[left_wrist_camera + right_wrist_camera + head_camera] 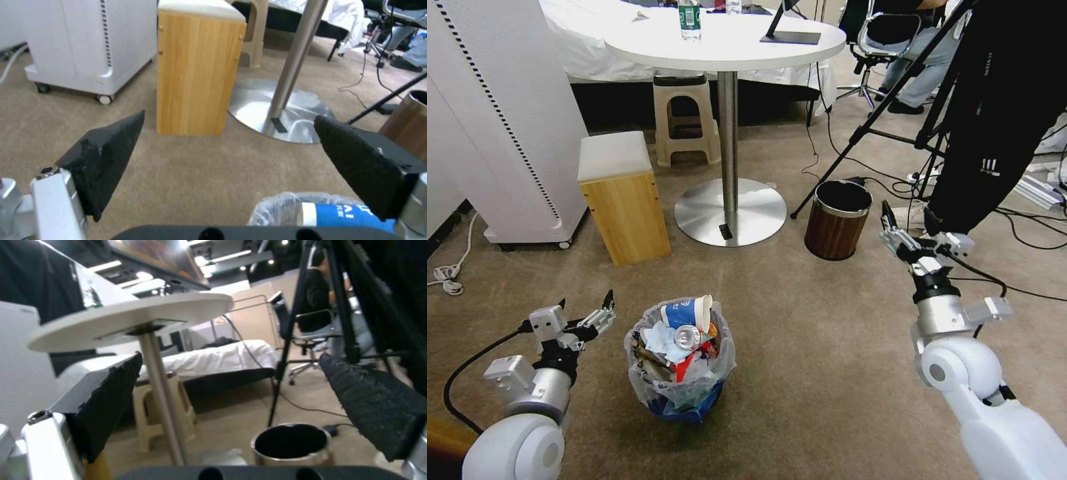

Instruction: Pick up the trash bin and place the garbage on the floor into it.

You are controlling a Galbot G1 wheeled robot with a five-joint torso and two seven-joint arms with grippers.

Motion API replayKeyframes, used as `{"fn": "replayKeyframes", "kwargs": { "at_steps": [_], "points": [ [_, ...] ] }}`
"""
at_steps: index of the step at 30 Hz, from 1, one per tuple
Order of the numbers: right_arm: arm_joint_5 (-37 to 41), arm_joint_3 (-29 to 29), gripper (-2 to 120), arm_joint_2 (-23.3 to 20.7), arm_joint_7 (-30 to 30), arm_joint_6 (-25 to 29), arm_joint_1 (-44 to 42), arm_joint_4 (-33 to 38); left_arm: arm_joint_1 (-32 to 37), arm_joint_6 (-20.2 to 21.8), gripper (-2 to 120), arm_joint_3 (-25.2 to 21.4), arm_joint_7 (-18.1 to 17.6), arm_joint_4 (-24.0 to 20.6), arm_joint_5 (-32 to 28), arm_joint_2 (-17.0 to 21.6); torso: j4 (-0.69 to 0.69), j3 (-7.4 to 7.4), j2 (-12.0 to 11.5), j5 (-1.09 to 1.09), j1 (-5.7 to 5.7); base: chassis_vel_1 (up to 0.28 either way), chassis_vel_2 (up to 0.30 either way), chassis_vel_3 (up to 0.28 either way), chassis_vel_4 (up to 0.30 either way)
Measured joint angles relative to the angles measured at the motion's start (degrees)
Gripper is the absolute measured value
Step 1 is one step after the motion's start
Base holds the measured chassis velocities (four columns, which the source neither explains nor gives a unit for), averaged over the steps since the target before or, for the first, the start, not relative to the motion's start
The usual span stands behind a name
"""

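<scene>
White-and-silver arms, black cables, black textured claw fingers point(111, 156) on metal mounts.

- A round white table point(727, 43) stands on a steel pedestal with a disc base point(730, 212), carrying a green-labelled water bottle point(690, 20) and a dark stand point(790, 33).
- A beige plastic stool point(686, 117) sits beneath the table.
- A wooden box stool with a pale cushion point(620, 197) stands beside a white wheeled appliance point(500, 127).
- A brown wood-grain bin with a metal rim point(837, 219) rests on the tan carpet point(820, 347), near a black tripod leg point(867, 123).
- Cables point(1027, 230) trail across the floor at right.
</scene>
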Motion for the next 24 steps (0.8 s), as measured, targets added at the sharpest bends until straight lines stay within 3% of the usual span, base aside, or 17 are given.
{"fn": "replayKeyframes", "kwargs": {
  "at_steps": [9, 24],
  "points": [
    [-7.45, 2.08, 100, 4.45, 1.42, 1.58, -1.75, -2.73, 0.71, -1.85, 100, 0.49, 0.49, -0.31, 4.5, -1.94, 0.0, 0.0, 0.0, 0.0, 0.0, 0.0, 0.0, 0.0, 0.0],
    [-11.5, 6.55, 100, 12.32, 0.54, 6.17, -3.59, -5.45, 1.86, -6.06, 100, 1.24, 0.77, 1.14, 11.58, -4.02, 0.0, 0.0, 0.0, 0.0, 0.0, 0.0, 0.0, 0.0, 0.0]
  ]
}}
